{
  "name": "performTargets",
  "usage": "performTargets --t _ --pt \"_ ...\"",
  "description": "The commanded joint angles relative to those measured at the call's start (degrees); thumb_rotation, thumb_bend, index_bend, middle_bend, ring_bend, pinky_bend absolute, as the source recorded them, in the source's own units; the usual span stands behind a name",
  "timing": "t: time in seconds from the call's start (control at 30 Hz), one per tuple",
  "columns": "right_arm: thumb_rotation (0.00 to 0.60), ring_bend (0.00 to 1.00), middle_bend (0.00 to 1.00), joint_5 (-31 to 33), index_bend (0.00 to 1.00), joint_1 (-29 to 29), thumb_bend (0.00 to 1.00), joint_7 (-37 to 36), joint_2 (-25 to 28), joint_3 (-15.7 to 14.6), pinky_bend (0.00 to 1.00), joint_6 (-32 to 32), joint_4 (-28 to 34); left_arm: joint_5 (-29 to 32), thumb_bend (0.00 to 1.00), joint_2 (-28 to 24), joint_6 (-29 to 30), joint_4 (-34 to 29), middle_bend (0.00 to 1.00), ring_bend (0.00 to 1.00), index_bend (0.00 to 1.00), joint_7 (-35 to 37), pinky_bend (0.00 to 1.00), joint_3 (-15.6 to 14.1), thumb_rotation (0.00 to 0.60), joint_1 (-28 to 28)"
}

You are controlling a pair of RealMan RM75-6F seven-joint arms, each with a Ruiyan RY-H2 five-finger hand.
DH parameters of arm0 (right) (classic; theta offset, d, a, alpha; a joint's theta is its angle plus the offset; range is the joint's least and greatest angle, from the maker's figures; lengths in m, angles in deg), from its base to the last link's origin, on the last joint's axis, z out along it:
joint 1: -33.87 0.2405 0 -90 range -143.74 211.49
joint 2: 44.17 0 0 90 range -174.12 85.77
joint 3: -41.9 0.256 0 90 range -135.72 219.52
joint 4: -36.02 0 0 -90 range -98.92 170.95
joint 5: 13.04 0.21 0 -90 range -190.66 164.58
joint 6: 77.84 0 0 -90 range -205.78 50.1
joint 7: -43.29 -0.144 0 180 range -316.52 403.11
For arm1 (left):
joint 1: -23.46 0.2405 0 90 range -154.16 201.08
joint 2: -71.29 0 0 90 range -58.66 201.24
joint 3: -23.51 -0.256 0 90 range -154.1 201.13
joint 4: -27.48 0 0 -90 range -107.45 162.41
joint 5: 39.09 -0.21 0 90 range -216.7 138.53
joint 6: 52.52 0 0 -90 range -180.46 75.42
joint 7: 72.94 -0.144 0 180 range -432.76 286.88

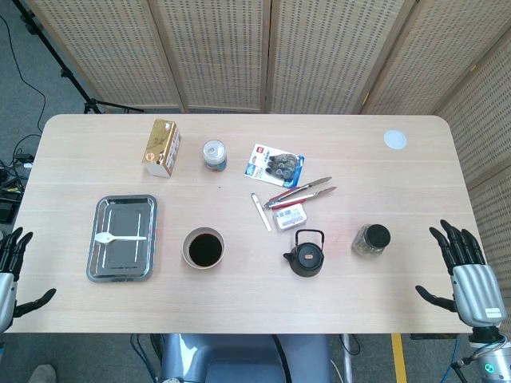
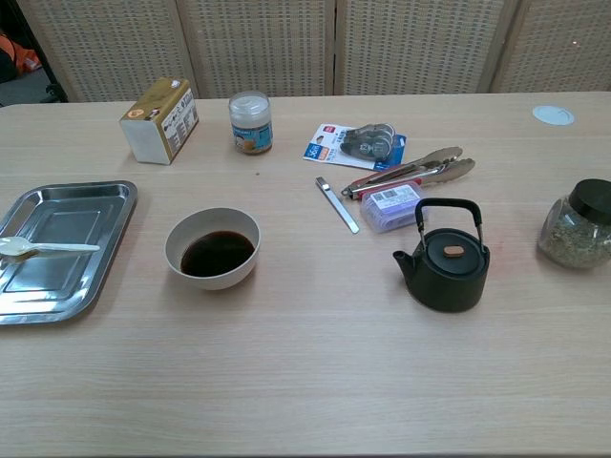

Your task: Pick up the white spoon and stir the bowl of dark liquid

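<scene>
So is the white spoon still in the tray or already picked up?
In the tray: white spoon lies flat in the metal tray, neither hand near it.

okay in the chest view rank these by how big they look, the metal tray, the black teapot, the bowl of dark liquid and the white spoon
1. Rectangular steel tray, cut off by the frame's left edge
2-3. Black cast-iron teapot and white bowl of dark liquid, too alike to rank
4. White plastic spoon

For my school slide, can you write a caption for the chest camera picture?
A white spoon waits in a metal tray beside a bowl of dark liquid, with a black teapot nearby.
</scene>
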Motion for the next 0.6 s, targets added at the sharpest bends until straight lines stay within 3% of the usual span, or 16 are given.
performTargets --t 0.03,0.27,0.37,0.53,0.6 --pt "0.6 0.0 0.0 -0.1 0.0 0.0 0.0 -0.4 0.0 0.0 0.0 0.0 0.0 0.0 0.0 0.0 0.0 0.0 0.0 0.0 0.0 0.0 0.0 0.0 0.6 0.0" --pt "0.6 0.0 0.0 -0.2 0.0 0.0 0.0 -1.1 0.1 0.0 0.0 0.1 0.0 -0.1 0.0 0.0 -0.3 0.1 0.0 0.0 0.0 0.2 0.0 -0.1 0.6 -0.1" --pt "0.6 0.0 0.0 0.1 0.0 -0.1 0.0 -0.8 0.2 -0.1 0.0 -0.1 0.5 0.9 0.0 0.0 -3.1 -0.1 0.0 0.0 0.03 0.9 0.0 0.2 0.6 -1.5" --pt "0.6 0.0 0.0 0.1 0.0 0.0 0.0 -0.7 0.3 -0.2 0.0 -0.3 0.7 2.7 0.0 0.2 -7.4 0.0 0.0 0.0 0.26 0.9 0.0 0.9 0.6 -3.8" --pt "0.6 0.0 0.0 0.2 0.0 0.0 0.0 -0.7 0.4 -0.2 0.0 -0.4 0.7 3.7 0.01 0.3 -9.4 0.0 0.0 0.0 0.31 0.1 0.0 1.3 0.6 -4.8"
